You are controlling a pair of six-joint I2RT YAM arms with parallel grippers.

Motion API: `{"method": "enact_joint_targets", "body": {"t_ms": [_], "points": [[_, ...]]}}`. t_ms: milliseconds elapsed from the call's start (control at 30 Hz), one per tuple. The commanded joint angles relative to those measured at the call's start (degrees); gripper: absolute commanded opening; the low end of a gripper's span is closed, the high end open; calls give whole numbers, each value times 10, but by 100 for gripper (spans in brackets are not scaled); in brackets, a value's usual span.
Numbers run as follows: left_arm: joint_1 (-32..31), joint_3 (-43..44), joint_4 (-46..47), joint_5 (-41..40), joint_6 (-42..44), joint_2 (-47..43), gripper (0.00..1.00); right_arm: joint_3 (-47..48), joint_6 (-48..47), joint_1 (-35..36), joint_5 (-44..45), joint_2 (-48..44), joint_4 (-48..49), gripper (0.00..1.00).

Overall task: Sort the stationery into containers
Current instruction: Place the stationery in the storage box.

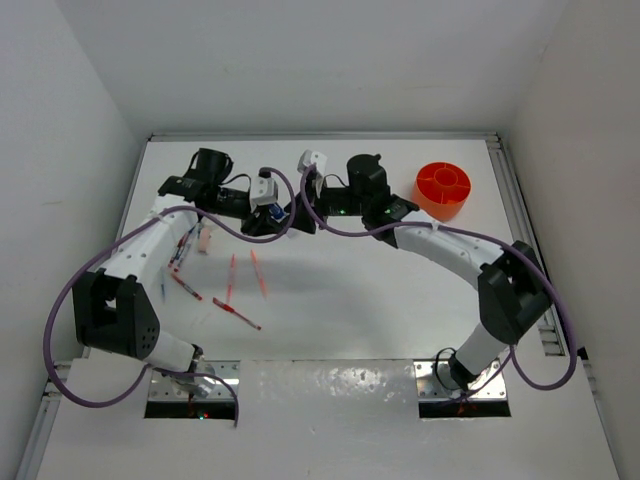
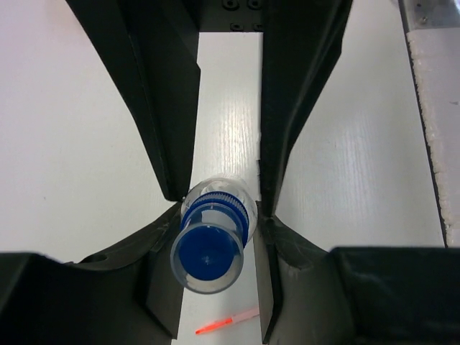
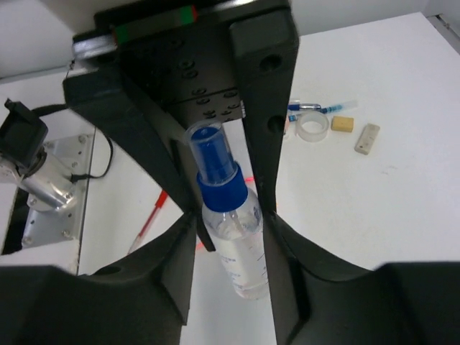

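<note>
"Two grippers on one item: why is it held this way?" (Student)

Tutor: The left gripper [image 2: 219, 215] and the right gripper [image 3: 233, 215] meet nose to nose above the far middle of the table [image 1: 400, 300]. The spray bottle [image 3: 241, 248] spans between them, clear of the surface. Its blue cap points at the left wrist camera and its clear body down and away from the right wrist camera, so each pair of fingers can take a different section. This reads as a handover, probably to pass the bottle to the arm nearer the tub.

Student: How far apart are the jaws?

Tutor: Left: narrowly parted, both fingers pressed against the ribbed collar below the cap, so it grips the bottle. Right: partly parted, fingers closely flanking the bottle's shoulder. Whether they press on it or stand just off it cannot be told.

Student: And beyond the grippers?

Tutor: The orange tub [image 1: 441, 207], with inner dividers, stands to the right of the pair near the far right corner, well apart from the bottle. Nothing can be made out inside it. The red pens [image 1: 231, 280] lie scattered on the left half, nearer the bases. The right wrist view adds a tape roll [image 3: 313, 126], a blue-and-white pen [image 3: 323, 109] and two beige blocks [image 3: 343, 123], all near one another on the table. Sorting appears barely begun.
</note>
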Motion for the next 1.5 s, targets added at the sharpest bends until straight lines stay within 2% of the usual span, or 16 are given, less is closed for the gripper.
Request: {"method": "enact_joint_targets", "body": {"t_ms": [0,133,200,700,967,1100,1200,1233,1300,1333,1400,1433,1467], "points": [[1,10,27,67,6,-11,0,-15,-72,-9,5,-44,-32,42],[5,13,26,65,11,-9,0,-19,-151,-11,23,-66,-127,59],[5,17,26,66,12,-7,0,-20,-167,-11,28,-68,-144,62],[-4,25,5,60,29,-4,0,6,-169,10,44,1,-99,59],[-9,23,6,60,28,0,0,10,-133,17,43,17,-42,57],[-9,21,12,66,26,2,0,10,-119,22,43,20,-22,48],[-11,22,21,71,14,1,0,11,-110,22,44,24,-18,28],[-10,22,21,71,13,0,0,10,-108,23,46,24,-18,19],[-9,21,20,71,13,-2,0,4,-107,23,49,21,-17,11],[-9,20,20,71,15,-2,0,1,-107,23,52,20,-14,3],[-8,18,19,74,17,-4,0,-7,-105,23,53,16,-11,0],[-9,15,19,72,16,-4,4,-9,-104,22,52,15,-7,0],[-9,15,20,72,13,-4,15,-16,-102,20,52,13,-4,0]]}}
